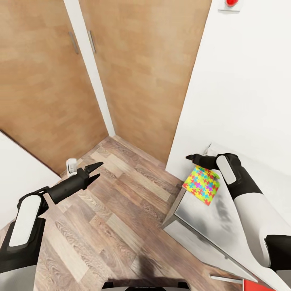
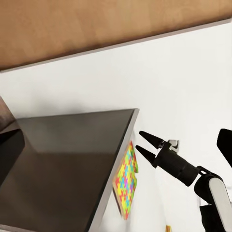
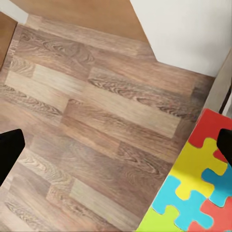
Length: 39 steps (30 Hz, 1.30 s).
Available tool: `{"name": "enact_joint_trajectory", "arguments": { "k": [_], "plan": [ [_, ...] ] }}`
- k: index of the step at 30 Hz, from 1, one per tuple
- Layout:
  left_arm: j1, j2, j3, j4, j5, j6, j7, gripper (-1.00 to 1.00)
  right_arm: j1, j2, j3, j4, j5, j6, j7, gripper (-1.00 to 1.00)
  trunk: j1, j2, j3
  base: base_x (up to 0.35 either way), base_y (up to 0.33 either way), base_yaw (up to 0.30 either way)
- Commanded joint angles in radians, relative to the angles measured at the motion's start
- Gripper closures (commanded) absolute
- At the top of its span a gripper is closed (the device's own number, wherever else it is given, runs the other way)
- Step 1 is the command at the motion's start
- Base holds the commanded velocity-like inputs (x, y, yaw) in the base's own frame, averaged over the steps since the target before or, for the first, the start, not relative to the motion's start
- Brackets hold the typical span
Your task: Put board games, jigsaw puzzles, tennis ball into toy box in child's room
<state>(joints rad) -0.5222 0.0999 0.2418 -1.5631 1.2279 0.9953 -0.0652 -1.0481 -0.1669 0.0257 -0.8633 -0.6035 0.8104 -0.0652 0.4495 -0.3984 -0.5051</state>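
A jigsaw puzzle (image 1: 201, 184), a flat sheet of yellow, green, blue, red and orange pieces, lies at the corner of the table and juts out past its grey side panel (image 1: 206, 226). My right gripper (image 1: 193, 158) hovers open at the puzzle's far edge, holding nothing. The left wrist view shows the puzzle (image 2: 126, 180) edge-on beside the dark panel (image 2: 63, 164), with the right gripper (image 2: 140, 140) spread close to it. The right wrist view has the puzzle (image 3: 198, 193) near one black finger (image 3: 225, 144). My left gripper (image 1: 94, 169) is open over the floor, well to the left.
Wooden wardrobe doors (image 1: 145, 72) and a white wall (image 1: 246, 89) close in the corner behind. Wood-plank floor (image 1: 117, 218) stretches between my arms. A small white fitting (image 1: 71, 166) sits on my left gripper's wrist. A red object (image 1: 254, 285) and a drawer handle (image 1: 220, 278) show bottom right.
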Motion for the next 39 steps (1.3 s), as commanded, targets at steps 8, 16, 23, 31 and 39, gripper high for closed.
{"name": "enact_joint_trajectory", "arguments": {
  "k": [8,16,23,31,39],
  "plan": [
    [-0.001,0.000,0.000,0.000,-0.007,0.005,-0.007,-1.00,-0.003,-0.009,0.001,-0.005,-0.009,0.003,-0.007,-1.00,0.001,-0.002,-0.001,0.000,0.000,0.035],
    [-0.001,0.000,-0.001,0.000,-0.007,0.004,-0.007,-1.00,-0.009,-0.016,-0.001,-0.014,-0.007,0.004,-0.007,-1.00,0.001,-0.002,-0.001,0.000,0.000,0.012],
    [-0.001,-0.001,-0.003,0.001,-0.007,0.004,-0.007,-1.00,-0.009,-0.035,-0.004,-0.065,-0.006,0.008,-0.006,-1.00,0.001,-0.002,-0.001,0.000,0.000,0.004],
    [-0.001,-0.003,-0.005,0.001,-0.007,0.003,-0.007,-1.00,0.018,-0.101,-0.037,-0.222,-0.011,0.064,-0.005,-1.00,0.001,-0.002,-0.001,0.000,0.000,0.001],
    [-0.001,-0.004,-0.005,0.001,-0.007,0.003,-0.007,-1.00,0.109,-0.168,-0.185,-0.437,-0.074,0.205,-0.006,-1.00,0.001,-0.002,-0.001,0.000,0.000,0.000]
  ]
}}
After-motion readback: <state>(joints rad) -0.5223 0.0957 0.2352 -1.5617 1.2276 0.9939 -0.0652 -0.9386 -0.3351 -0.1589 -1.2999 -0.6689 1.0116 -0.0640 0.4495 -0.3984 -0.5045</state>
